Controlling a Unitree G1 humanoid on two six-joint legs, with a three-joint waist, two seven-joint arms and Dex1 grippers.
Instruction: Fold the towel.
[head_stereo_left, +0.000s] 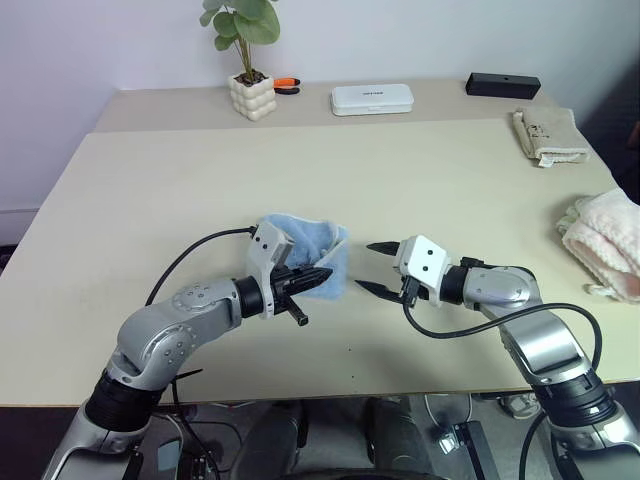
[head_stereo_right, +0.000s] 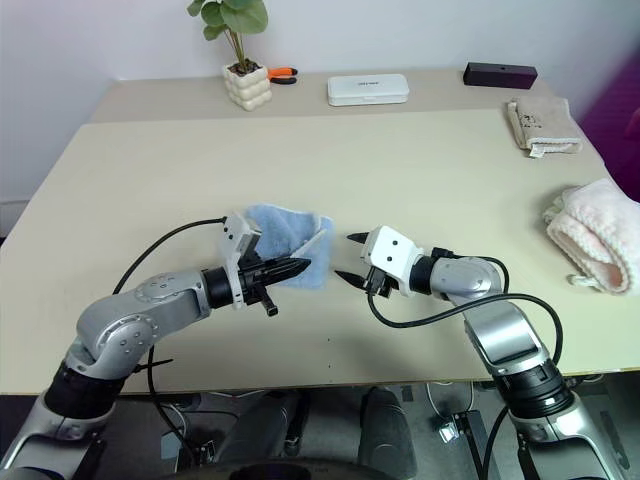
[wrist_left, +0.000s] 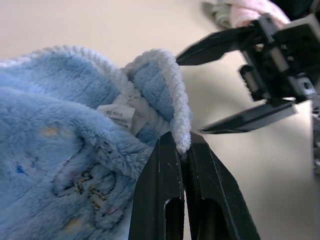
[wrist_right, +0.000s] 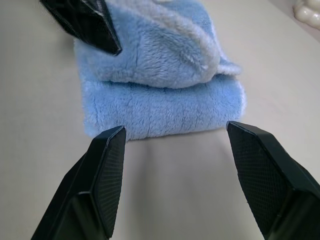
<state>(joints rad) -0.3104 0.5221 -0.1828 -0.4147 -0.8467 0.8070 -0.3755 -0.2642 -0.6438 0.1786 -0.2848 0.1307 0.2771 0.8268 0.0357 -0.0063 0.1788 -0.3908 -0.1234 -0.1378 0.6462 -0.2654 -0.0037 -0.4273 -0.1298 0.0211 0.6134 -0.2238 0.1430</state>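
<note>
Left wrist view caught what the head views could not: the left claw (wrist_left: 182, 150) was pressed together on the pale trim of the towel (wrist_left: 75, 130), with a small white label and a faint printed emblem showing on the blue pile. From the head, the left claw (head_stereo_left: 318, 277) sat over the near right edge of the towel (head_stereo_left: 305, 240), which lay bunched and partly folded on the tabletop (head_stereo_left: 150, 200) in front of the robot, its corner lifted at the pinch.

Just right of the towel, the right claw (head_stereo_left: 372, 267) was spread, holding nothing, its tips pointing toward the towel and close to the left claw. Right wrist view added the lower layers: two stacked blue folds with the thick rolled fold raised over the flat one on the tabletop, the fingers (wrist_right: 107, 175) apart on either side and short of the cloth.

Farther back stood a plant (head_stereo_left: 250, 60) in a white pot, a white case (head_stereo_left: 372, 98) and a black box (head_stereo_left: 502, 85). At the right edge lay a beige cloth (head_stereo_left: 547, 135) and a pink towel (head_stereo_left: 605, 240).
</note>
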